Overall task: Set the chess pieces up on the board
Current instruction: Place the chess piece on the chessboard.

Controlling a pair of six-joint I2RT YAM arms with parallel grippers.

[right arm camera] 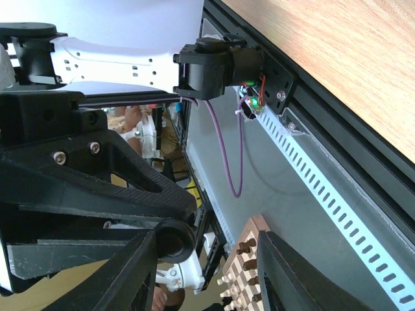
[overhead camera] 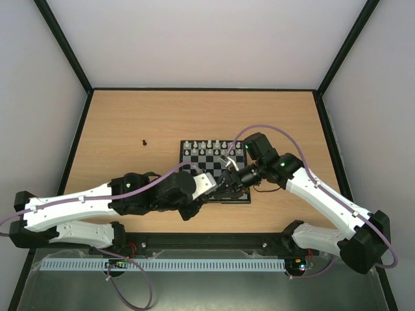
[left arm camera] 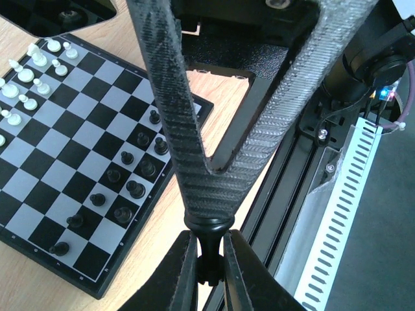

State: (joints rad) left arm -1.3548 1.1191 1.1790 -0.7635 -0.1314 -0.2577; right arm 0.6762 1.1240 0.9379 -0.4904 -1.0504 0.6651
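Note:
The board (overhead camera: 184, 157) lies in the middle of the table, partly covered by both arms. White pieces (overhead camera: 211, 145) line its far edge. In the left wrist view several black chess pieces (left arm camera: 136, 189) stand on the board's (left arm camera: 58, 149) near rows. My left gripper (left arm camera: 209, 278) is shut on one black chess piece (left arm camera: 209, 256), held off the board's near edge. One finger (left arm camera: 194, 175) of the right gripper touches that piece's round base. In the right wrist view the base (right arm camera: 174, 240) sits against the left finger, and my right gripper (right arm camera: 207, 272) stands open around it.
A lone black piece (overhead camera: 144, 141) stands on the bare wood left of the board. The black rail and slotted cable duct (left arm camera: 350, 194) run along the near table edge. A brown wooden chessboard (right arm camera: 243, 272) shows beyond the table.

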